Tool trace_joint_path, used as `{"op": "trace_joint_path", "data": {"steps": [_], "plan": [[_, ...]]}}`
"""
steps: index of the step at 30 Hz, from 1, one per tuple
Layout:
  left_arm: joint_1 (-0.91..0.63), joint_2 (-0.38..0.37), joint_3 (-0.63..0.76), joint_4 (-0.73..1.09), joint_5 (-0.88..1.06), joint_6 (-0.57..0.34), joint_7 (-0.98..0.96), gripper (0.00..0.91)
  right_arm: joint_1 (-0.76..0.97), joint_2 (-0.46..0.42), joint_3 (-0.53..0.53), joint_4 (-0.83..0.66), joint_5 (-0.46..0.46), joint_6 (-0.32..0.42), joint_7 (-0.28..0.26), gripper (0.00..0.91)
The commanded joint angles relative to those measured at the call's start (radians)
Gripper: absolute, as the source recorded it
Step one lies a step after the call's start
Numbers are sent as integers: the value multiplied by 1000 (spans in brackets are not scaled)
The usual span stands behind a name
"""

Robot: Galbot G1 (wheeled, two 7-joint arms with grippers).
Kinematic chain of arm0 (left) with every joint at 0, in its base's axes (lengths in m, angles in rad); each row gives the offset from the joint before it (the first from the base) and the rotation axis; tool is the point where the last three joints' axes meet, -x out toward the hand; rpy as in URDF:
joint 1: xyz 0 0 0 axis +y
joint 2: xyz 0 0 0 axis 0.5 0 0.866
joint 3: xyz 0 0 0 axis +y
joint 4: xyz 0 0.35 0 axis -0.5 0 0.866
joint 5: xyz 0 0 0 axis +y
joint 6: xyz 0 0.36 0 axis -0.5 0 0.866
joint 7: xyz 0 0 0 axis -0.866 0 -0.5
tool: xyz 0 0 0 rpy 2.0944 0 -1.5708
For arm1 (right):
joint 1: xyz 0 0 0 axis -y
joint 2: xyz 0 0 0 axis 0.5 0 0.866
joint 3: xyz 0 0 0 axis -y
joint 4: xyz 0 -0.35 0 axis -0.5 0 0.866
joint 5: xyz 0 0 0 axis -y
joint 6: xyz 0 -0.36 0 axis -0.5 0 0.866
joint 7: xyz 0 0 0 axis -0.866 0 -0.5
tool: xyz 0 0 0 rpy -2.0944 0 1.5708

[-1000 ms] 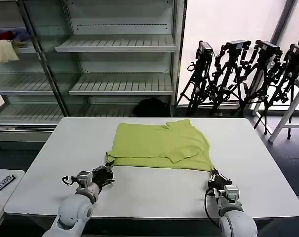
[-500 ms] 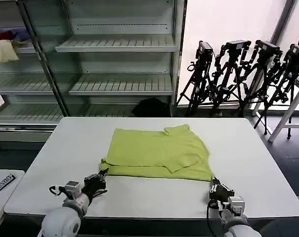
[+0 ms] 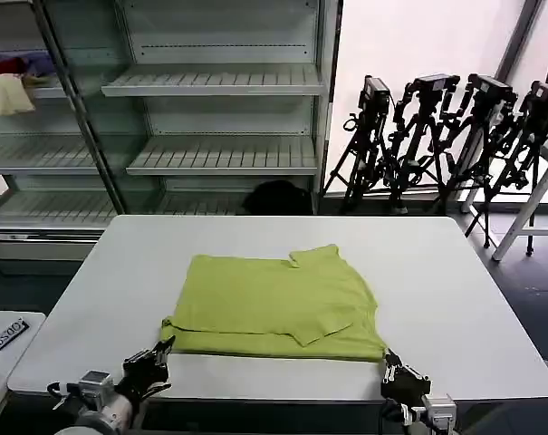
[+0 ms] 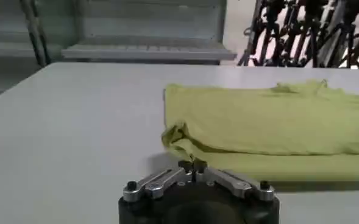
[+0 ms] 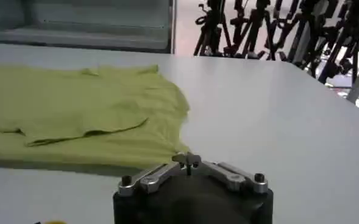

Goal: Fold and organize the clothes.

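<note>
Lime-green T-shirt (image 3: 275,304) folded flat on the white worktop (image 3: 455,272), lying just ahead of both sets of fingers. Left gripper (image 3: 149,361) at the near worktop edge, fingers pressed together, pinching the shirt's near left corner. Right gripper (image 3: 393,369) at the near right corner, fingers pressed together on the hem there.

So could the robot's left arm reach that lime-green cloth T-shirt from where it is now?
Probably yes. The left tool sits at the near left corner of the lime-green cloth T-shirt, fingers together, with bare white table around it and nothing between.
</note>
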Motion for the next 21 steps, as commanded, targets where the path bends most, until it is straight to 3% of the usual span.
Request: {"op": "trace_joint_path", "data": {"steps": [1,4,5,6,7,21], "plan": [[167,13,-74,-82,-10,-2,-11,0,-80,2,-65,85,-24,-15,17,0],[162,14,-71,-82,0,2,-11,10,-78,4,-84,85,-57,-16,22,0],[160,14,-69,-81,5,6,-12,50,-79,4,-86,87,-59,-16,23,0],[158,14,-69,-81,8,7,-12,776,-79,2,-90,89,-63,-16,28,0],[157,15,-68,-82,11,11,-14,907,-80,2,-90,89,-64,-16,29,907],[130,2,-69,-72,35,9,-24,907,-67,-3,-91,76,-89,-15,41,907]]}}
